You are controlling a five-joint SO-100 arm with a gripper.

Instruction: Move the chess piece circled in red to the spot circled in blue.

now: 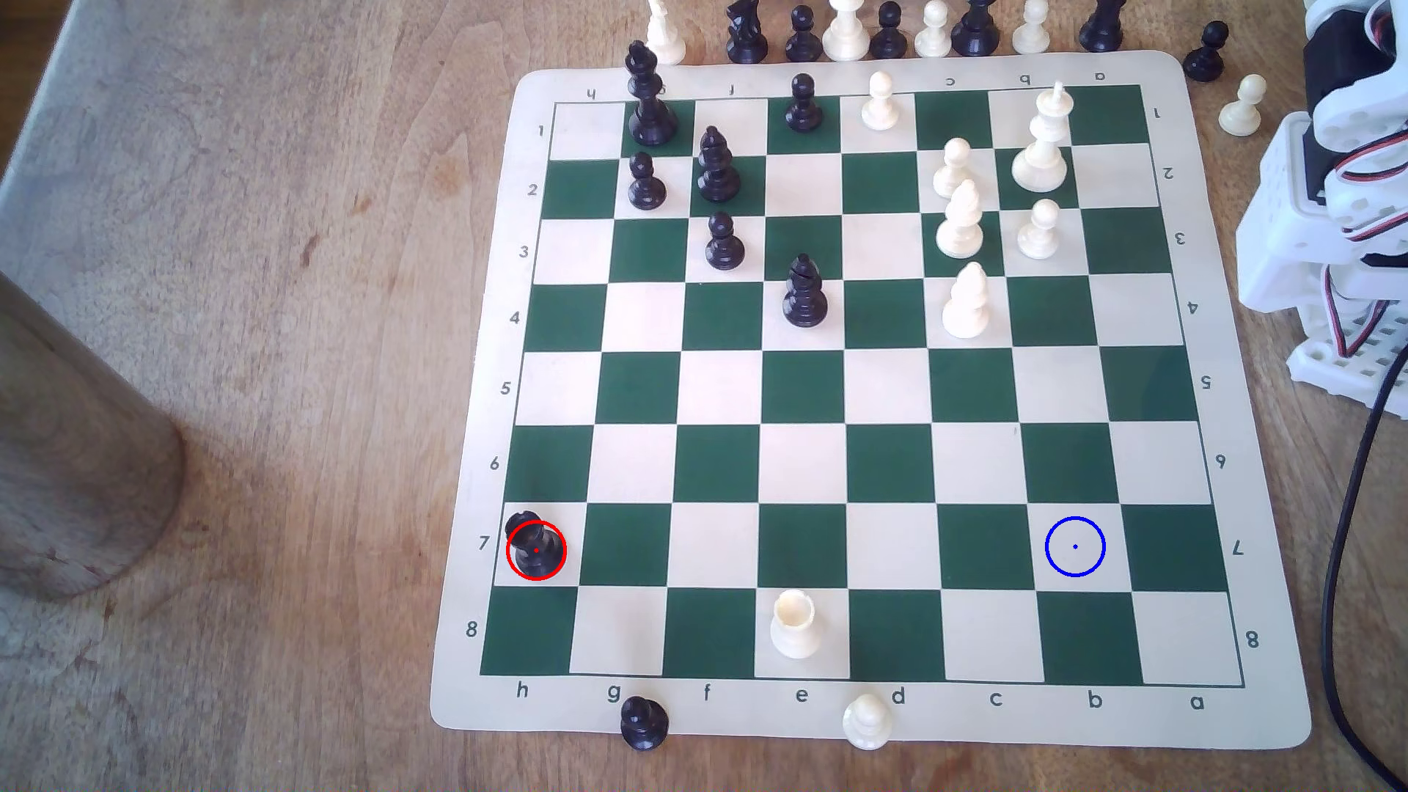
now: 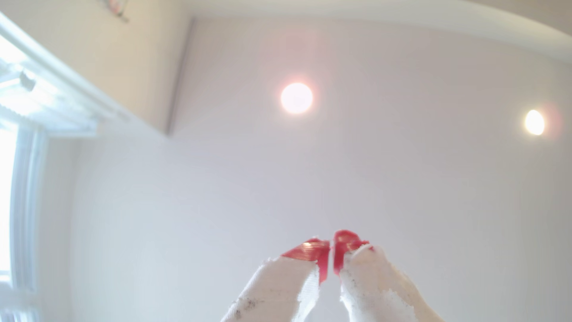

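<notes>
your gripper points at the ceiling, red-taped tips pressed together, gripping nothing. the chess piece stands on h7 at the exterior view's left; the spot on b7 lies bare, well apart.

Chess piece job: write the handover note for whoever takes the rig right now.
Tool: red-taped tips together, nothing between them; the wrist view looks up at a ceiling with two lamps, so it points away from the board.
Arm: folded at the exterior view's right edge, off the board.
Chess piece: stout black piece upright on the cream square of row 7, column h, inside the red ring.
Spot: cream square in row 7, column b, blue ring, nothing on it.
Done: nothing yet.
Left: reach across, grasp the piece, carry it along row 7 to the spot; the squares between are bare.
</notes>
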